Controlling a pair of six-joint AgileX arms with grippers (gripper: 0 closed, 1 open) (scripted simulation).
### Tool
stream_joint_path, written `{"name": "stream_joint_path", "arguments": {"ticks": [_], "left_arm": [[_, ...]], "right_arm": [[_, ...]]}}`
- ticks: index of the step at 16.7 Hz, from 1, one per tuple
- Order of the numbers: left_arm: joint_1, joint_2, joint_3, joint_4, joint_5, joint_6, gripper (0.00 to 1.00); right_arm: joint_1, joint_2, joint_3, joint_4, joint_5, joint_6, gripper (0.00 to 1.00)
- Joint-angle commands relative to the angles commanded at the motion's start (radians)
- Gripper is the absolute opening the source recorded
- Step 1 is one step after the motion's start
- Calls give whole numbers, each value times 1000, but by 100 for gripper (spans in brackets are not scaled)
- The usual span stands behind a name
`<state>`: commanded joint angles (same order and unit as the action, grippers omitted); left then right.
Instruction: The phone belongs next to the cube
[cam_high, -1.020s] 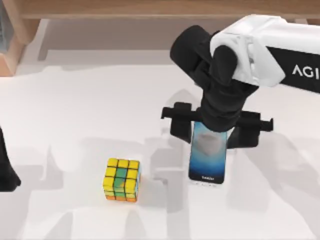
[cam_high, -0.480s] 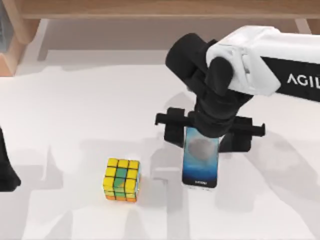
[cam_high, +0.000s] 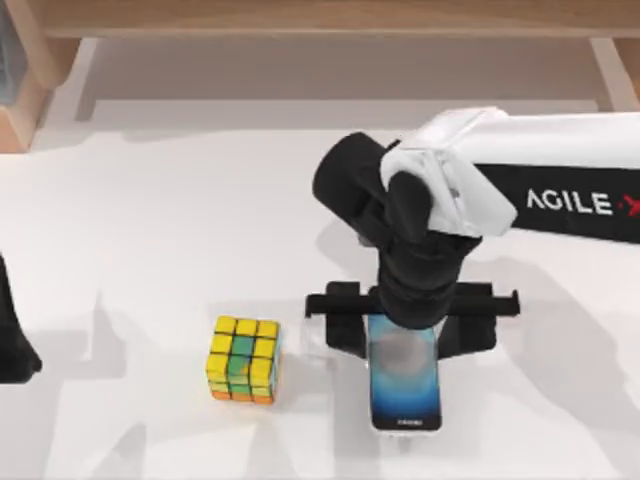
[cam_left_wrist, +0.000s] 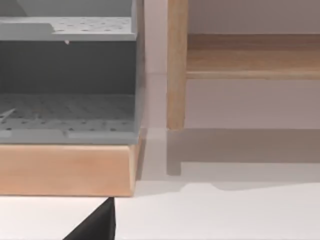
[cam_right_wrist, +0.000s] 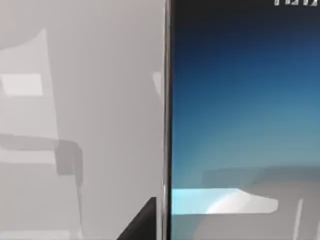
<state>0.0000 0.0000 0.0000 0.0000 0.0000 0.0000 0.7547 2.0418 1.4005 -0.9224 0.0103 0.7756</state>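
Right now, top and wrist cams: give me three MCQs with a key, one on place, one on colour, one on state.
1. Where does the phone lie relative to the puzzle cube?
A. To its right, apart
B. To its left, touching
C. On top of it

2. What is the main colour on the puzzle cube's top face?
A. Red
B. Yellow
C. White

3. What is the right end effector doing?
A. Shut on the phone
B. Open above the puzzle cube
C. Parked off the table

Key: 1 A, the top view shows bare table between them. 2 B, yellow tiles dominate, with some green. 3 A, its fingers flank the phone's upper end. The left end effector sits at the table's left edge.
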Motion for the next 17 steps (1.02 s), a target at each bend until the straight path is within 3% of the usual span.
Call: {"name": "stream_joint_path", "arguments": {"ticks": [4, 17], "left_arm": [[0, 0, 0, 0, 0, 0, 100], [0, 0, 0, 0, 0, 0, 100]], "right_arm": [[0, 0, 0, 0, 0, 0, 0], [0, 0, 0, 0, 0, 0, 98]]}}
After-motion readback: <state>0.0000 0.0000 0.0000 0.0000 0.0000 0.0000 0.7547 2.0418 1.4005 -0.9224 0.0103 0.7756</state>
